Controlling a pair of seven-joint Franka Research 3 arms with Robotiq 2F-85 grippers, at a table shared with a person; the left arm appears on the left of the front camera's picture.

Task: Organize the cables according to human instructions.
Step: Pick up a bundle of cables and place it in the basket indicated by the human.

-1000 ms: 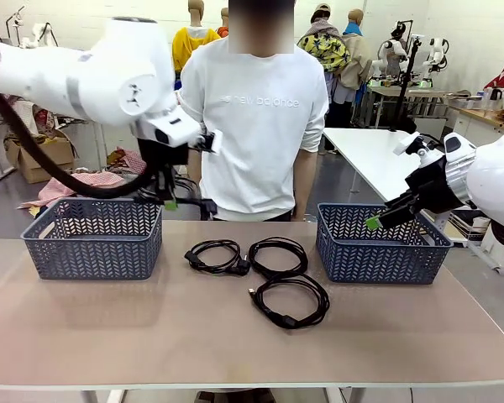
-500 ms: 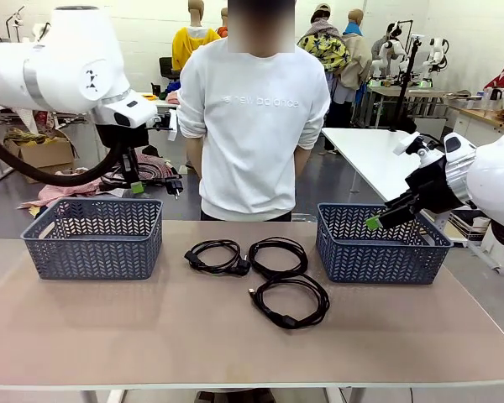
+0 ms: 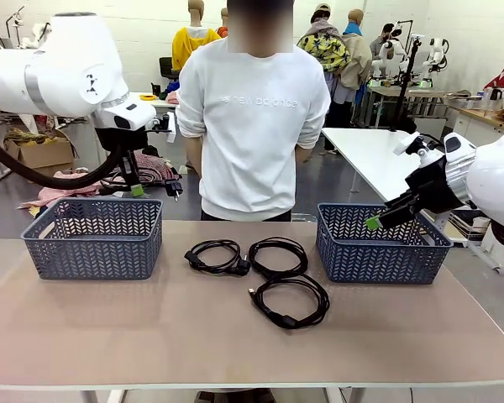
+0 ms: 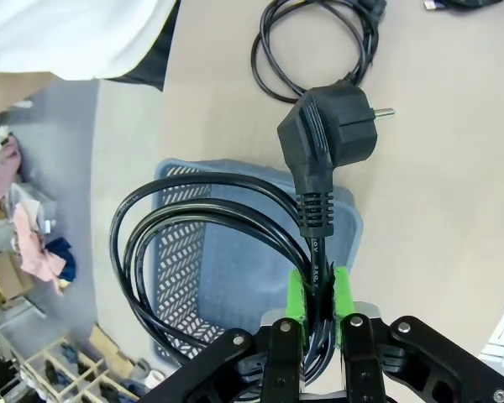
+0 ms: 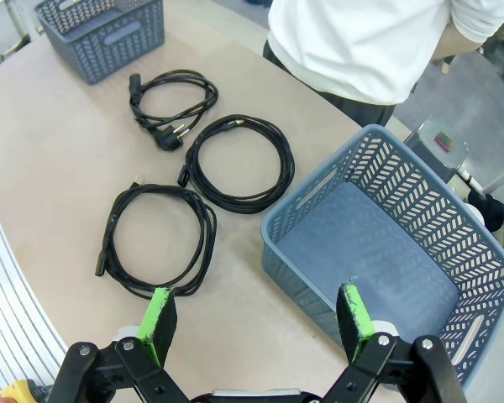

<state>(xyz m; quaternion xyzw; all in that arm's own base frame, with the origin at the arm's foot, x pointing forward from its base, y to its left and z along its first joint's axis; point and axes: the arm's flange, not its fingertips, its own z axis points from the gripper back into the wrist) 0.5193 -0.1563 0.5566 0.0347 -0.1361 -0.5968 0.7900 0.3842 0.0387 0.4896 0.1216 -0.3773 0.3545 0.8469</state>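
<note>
Since a second ago your left gripper [image 4: 317, 290] has swung its clamped thin black coiled power cord [image 4: 328, 138] leftward, seemingly above the blue-grey plastic lattice basket [image 3: 92, 239], while your right gripper [image 5: 256, 312] gapes wide.

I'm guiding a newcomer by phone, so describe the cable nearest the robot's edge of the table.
On the table, three black coils lie between the left basket and right basket. The left coil and middle coil sit side by side toward the person; this cable lies alone before them, nearest the robot's edge.
</note>
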